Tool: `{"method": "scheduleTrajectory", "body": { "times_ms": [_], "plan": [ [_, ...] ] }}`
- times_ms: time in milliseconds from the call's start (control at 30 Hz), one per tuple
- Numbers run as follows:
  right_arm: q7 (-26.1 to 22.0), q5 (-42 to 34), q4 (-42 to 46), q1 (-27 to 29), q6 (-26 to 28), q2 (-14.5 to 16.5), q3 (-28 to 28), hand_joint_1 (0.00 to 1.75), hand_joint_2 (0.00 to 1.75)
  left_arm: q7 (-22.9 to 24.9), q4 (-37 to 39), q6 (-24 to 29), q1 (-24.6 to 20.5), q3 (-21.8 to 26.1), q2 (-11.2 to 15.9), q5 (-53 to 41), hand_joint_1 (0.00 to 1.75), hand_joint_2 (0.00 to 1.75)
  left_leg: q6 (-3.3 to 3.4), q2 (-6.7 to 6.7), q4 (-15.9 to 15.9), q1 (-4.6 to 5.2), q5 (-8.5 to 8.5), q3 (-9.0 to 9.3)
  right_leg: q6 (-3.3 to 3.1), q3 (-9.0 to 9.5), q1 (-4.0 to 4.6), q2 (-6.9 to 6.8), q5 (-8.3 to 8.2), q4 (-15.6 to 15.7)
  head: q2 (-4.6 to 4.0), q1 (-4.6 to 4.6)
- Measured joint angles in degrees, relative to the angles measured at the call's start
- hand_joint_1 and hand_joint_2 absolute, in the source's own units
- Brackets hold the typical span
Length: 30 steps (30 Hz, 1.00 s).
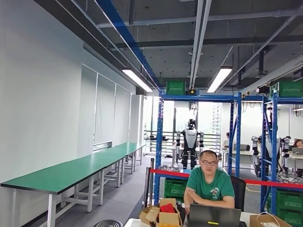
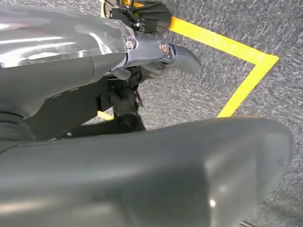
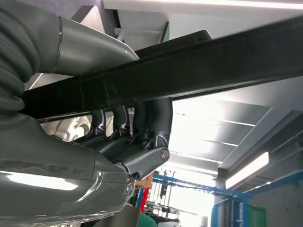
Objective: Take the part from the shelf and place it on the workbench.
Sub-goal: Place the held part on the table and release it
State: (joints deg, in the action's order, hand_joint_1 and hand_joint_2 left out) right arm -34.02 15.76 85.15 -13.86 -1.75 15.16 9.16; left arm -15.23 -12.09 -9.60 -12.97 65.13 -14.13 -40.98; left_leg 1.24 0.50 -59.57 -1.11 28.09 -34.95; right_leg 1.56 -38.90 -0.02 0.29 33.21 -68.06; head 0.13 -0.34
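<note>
Right hand (image 3: 118, 137): my fingers (image 3: 150, 120) curl around a long black bar, the part (image 3: 214, 66), which crosses the right wrist view from left edge to upper right; clamped on it, so that the bar rides across the palm and cannot roll out.
Part, location: in my right hand, carried off the shelf and not yet on a bench, as I judge it; its ends run past the frame.
Left hand (image 2: 150, 52): hangs over grey carpet with yellow floor tape (image 2: 246, 61) at upper right of the left wrist view; nothing in it, though whether the fingers are apart or curled I cannot tell.
Green workbench (image 1: 71, 172): long, at lower left of the head view, well apart from me; probably the place for the part.
Blue shelving (image 1: 234, 137): centre right.
Person (image 1: 209, 184): seated behind a laptop (image 1: 214, 215), lower centre.
</note>
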Motion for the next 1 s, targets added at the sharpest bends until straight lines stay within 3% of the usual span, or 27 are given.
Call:
{"method": "scheduleTrajectory", "body": {
  "times_ms": [67,100,133,233,267,400,467,533,567,600,633,700,767,900,933,1000],
  "plan": [
    [-0.1,0.0,0.0,0.2,0.0,0.0,-0.2,1.75,1.75,0.0,0.0,0.0,0.0,0.0,0.0,0.0,0.0,1.75,0.07,-0.02,0.0,0.04,0.04,0.04,0.22,-3.02,-0.12,-0.01,1.96,-6.2,0.0,-0.01],
    [-0.1,0.0,0.0,0.2,0.0,0.0,-0.2,1.75,1.75,0.0,0.0,0.0,0.0,0.0,0.0,0.0,0.0,1.75,0.1,0.01,0.0,0.05,0.07,0.08,0.25,-3.3,-0.13,-0.01,1.44,-6.6,0.0,-0.01],
    [-0.1,0.0,-0.1,0.2,0.0,-0.1,-0.3,1.75,1.75,0.0,0.0,0.0,0.0,0.0,-0.1,0.0,0.0,1.75,0.1,0.05,0.0,0.06,0.1,0.15,0.19,-2.47,-0.13,-0.01,-0.11,-4.6,0.0,-0.01],
    [-0.2,-0.1,0.0,0.1,0.0,0.0,-0.4,1.75,1.75,0.0,0.0,0.0,-0.1,0.0,-0.1,0.0,0.0,1.75,-0.11,0.17,0.0,0.15,0.28,0.38,-0.36,2.72,0.1,0.04,-5.26,6.5,0.01,0.0],
    [-0.2,-0.1,0.0,0.0,0.0,0.0,-0.5,1.75,1.75,0.0,0.0,0.0,-0.1,0.0,-0.2,0.0,0.0,1.75,-0.28,0.17,0.1,0.18,0.3,0.36,-0.6,3.63,0.25,0.08,-5.73,8.5,0.02,0.01],
    [-0.2,-0.3,0.0,0.0,0.0,0.1,-0.9,1.75,1.75,0.1,0.0,0.0,-0.1,0.0,-0.3,-0.1,0.0,1.75,-1.3,0.08,-0.1,0.04,0.81,0.23,-1.67,4.12,0.33,0.07,-5.85,10.0,0.02,0.01],
    [-0.3,-0.4,0.0,0.0,0.0,0.4,-1.1,1.75,1.75,0.1,0.0,0.0,-0.1,0.0,-0.4,-0.1,0.0,1.75,-1.57,0.04,-3.6,0.06,3.27,-1.31,-2.27,4.41,0.1,-0.07,-6.08,10.5,0.01,0.01],
    [-0.3,-0.4,0.0,0.0,0.0,0.5,-1.2,1.75,1.75,0.1,0.0,0.0,0.0,0.0,-0.4,-0.1,0.0,1.75,-1.76,0.03,-11.0,0.11,6.65,-4.7,-2.5,4.44,0.19,-0.13,-6.04,10.5,0.0,0.01],
    [-0.3,-0.4,0.0,0.1,0.0,0.5,-1.3,1.75,1.75,0.1,0.0,0.0,0.1,0.0,-0.4,-0.2,0.0,1.75,-1.86,0.03,-14.0,0.1,7.54,-6.12,-2.52,4.46,0.22,-0.13,-6.02,10.5,0.0,0.02],
    [-0.3,-0.4,0.0,0.1,0.0,0.5,-1.3,1.75,1.75,0.1,0.0,0.1,0.1,0.0,-0.3,-0.2,0.0,1.75,-1.94,0.02,-15.1,0.09,7.38,-6.73,-2.52,4.49,0.24,-0.11,-5.99,10.4,0.0,0.02],
    [-0.3,-0.4,0.0,0.2,0.0,0.5,-1.4,1.75,1.75,0.1,0.0,0.1,0.1,0.0,-0.3,-0.2,0.0,1.75,-1.98,0.01,-13.9,0.05,6.11,-6.23,-2.49,4.54,0.24,-0.07,-5.95,10.4,0.0,0.02],
    [-0.3,-0.4,0.0,0.1,0.0,0.5,-1.5,1.75,1.75,0.1,0.0,0.1,0.0,0.0,-0.3,-0.2,0.0,1.75,-1.95,-0.03,-7.1,-0.02,2.24,-3.12,-2.24,4.62,0.26,0.02,-5.73,10.2,0.0,0.02],
    [-0.3,-0.4,0.0,0.0,0.0,0.5,-1.7,1.75,1.75,0.1,0.0,0.1,-0.1,0.0,-0.4,-0.2,0.0,1.75,-1.69,-0.05,-1.5,-0.02,0.2,-0.68,-1.79,4.32,0.48,0.09,-5.46,9.6,0.01,0.0],
    [-0.3,-0.3,0.0,0.0,0.0,0.5,-2.1,1.75,1.75,0.3,0.0,0.1,0.0,0.0,-0.4,-0.2,0.0,1.75,-0.74,0.05,-0.3,0.18,0.06,-0.25,-0.96,3.87,0.44,0.05,-5.0,9.0,0.0,-0.03],
    [-0.3,-0.3,0.0,-0.1,0.0,0.5,-2.1,1.75,1.75,0.3,0.0,0.1,0.0,0.0,-0.4,-0.2,0.0,1.75,-0.45,0.05,-0.2,0.09,0.0,-0.17,-0.67,3.42,0.34,0.02,-4.12,7.8,0.0,-0.03],
    [-0.3,-0.3,0.0,-0.2,0.0,0.5,-2.2,1.75,1.75,0.3,0.0,0.0,-0.2,0.0,-0.5,-0.2,0.0,1.75,-0.07,0.02,-0.1,-0.01,-0.02,-0.08,-0.12,0.98,0.14,-0.04,-0.98,2.1,0.0,-0.03]
  ]
}}
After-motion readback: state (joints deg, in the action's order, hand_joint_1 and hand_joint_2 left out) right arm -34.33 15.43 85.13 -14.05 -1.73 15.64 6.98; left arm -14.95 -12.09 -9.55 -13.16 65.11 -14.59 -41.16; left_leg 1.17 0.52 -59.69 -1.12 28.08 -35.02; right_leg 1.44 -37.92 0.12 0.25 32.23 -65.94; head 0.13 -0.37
